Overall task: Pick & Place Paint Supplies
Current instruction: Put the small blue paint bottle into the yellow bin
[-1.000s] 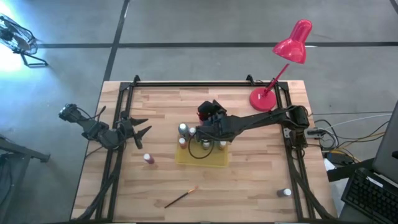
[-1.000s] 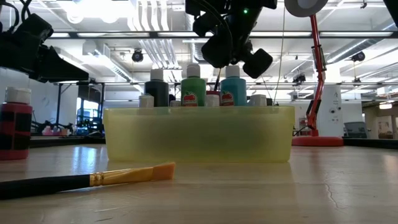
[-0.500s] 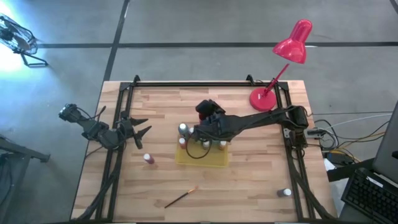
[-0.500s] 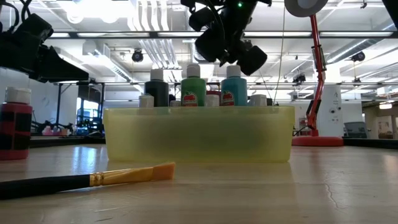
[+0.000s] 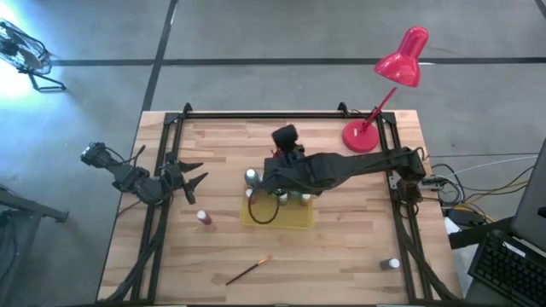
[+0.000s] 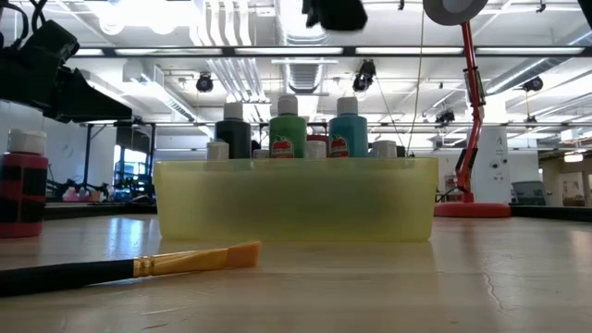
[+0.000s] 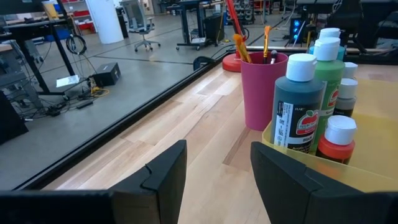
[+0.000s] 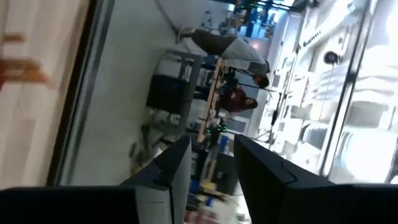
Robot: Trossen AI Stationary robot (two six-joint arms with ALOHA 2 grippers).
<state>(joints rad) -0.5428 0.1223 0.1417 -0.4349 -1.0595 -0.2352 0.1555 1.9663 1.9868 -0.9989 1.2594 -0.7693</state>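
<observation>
Several paint bottles stand upright in the flat yellow tray (image 5: 294, 220) (image 6: 296, 199): a dark one (image 6: 234, 128), a green one (image 6: 288, 128) and a teal one (image 6: 347, 128) among them. One red bottle (image 5: 203, 218) (image 6: 23, 185) stands on the table left of the tray, and a white-capped one (image 5: 391, 264) near the right near corner. An orange-tipped brush (image 5: 247, 271) (image 6: 129, 266) lies near the front edge. My right gripper (image 5: 266, 177) (image 8: 211, 146) hangs open and empty high up, just behind the tray's middle. My left gripper (image 5: 192, 176) (image 7: 217, 149) waits open at the left edge.
A magenta cup (image 7: 264, 90) holding brushes stands just behind the tray; the right arm hides it in the high view. A red desk lamp (image 5: 384, 94) (image 6: 472, 120) stands at the far right corner. Bare wood lies between the tray and the near edge.
My right gripper has risen from just above the bottle caps until it almost leaves the top of the low view, and it has shifted slightly toward the table's left while its wrist turned. The bottles and the tray stayed where they were.
</observation>
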